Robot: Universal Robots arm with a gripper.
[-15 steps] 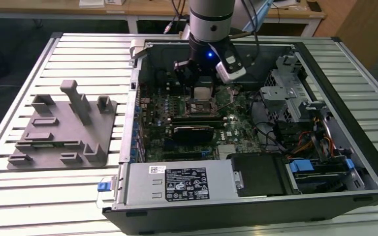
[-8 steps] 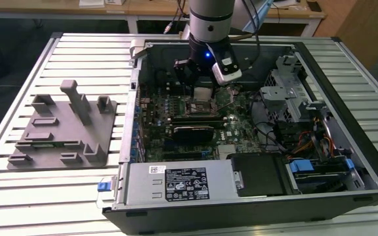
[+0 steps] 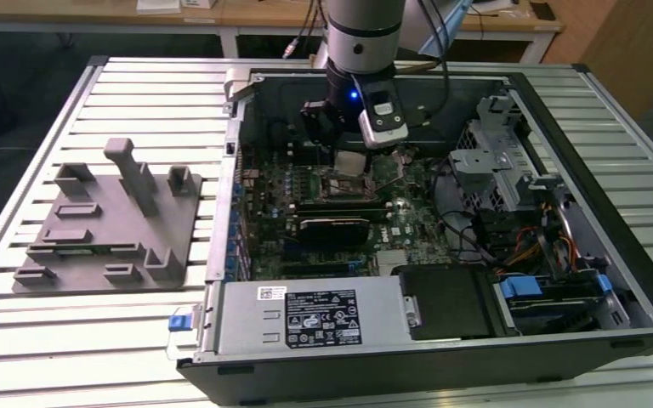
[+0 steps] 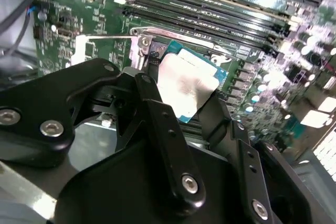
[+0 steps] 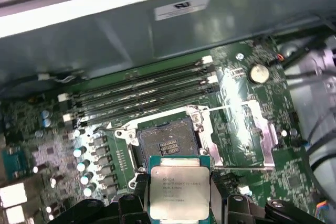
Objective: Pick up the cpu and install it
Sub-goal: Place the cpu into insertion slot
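**Over the open socket [image 5: 165, 142], your end effector [image 5: 179, 199] grips the cpu [image 5: 179, 192]**

Inside the opened computer case [image 3: 417, 370] on the slatted worktop [image 3: 133, 93], your arm [image 3: 360, 34] reaches down toward the green circuit board [image 3: 417, 221]. The end effector is clamped on the cpu, with a black finger [image 4: 157, 108] against each of two opposite edges. The cpu's silvery top plate faces the first wrist camera. You see the cpu held above the board, close to the bare socket and not seated in it. The socket's metal cover plate [image 5: 244, 135] is swung open to one side, and rows of memory slots [image 5: 142, 85] lie beyond it. A grey fixture [image 3: 111, 221] sits on the worktop at the exterior view's left of the case, well apart from the cpu.
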